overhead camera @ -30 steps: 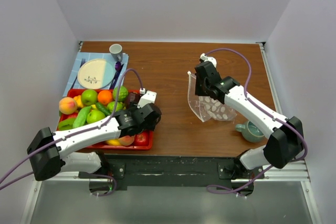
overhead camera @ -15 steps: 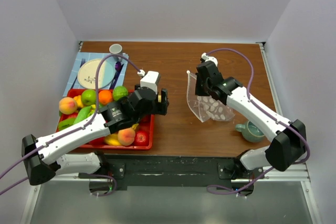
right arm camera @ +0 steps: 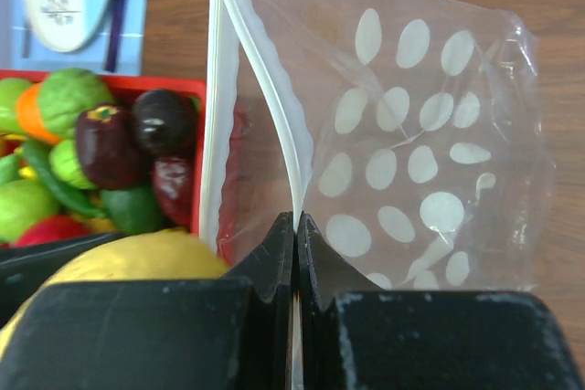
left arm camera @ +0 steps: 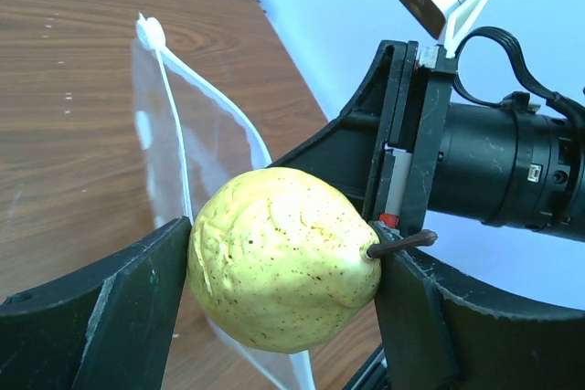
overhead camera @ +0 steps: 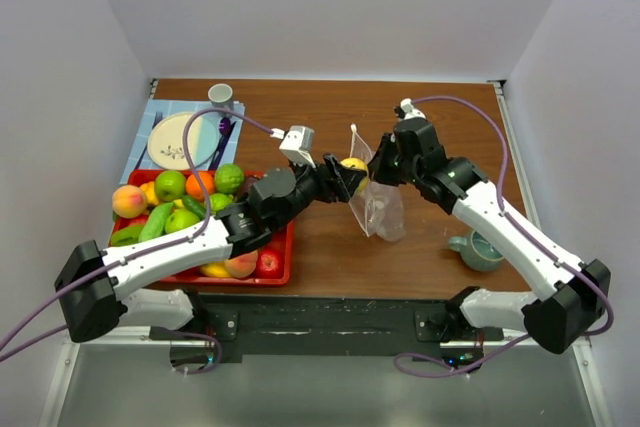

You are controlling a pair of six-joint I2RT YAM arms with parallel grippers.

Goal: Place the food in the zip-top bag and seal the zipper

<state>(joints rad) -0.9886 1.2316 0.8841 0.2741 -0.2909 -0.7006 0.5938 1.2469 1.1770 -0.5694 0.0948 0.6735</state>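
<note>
**Pear Poised at Bag Mouth**

The left claw (left arm camera: 285, 306), spread wide, grips a yellow pear (left arm camera: 274, 253) just left of the zip-top bag (right arm camera: 411, 162). The right claw (right arm camera: 294, 235), fully closed, pinches the zipper (right arm camera: 265, 89) and holds the bag up mid-table (overhead camera: 330, 117). The loading step is under way. Next, the pear likely needs easing through the mouth before release.

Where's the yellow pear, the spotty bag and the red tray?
yellow pear (left arm camera: 283, 271): left wrist view, its speckled middle.
spotty bag (right arm camera: 411, 162): right wrist view, dotted side.
red tray (overhead camera: 284, 278): top view, near right corner.
</note>
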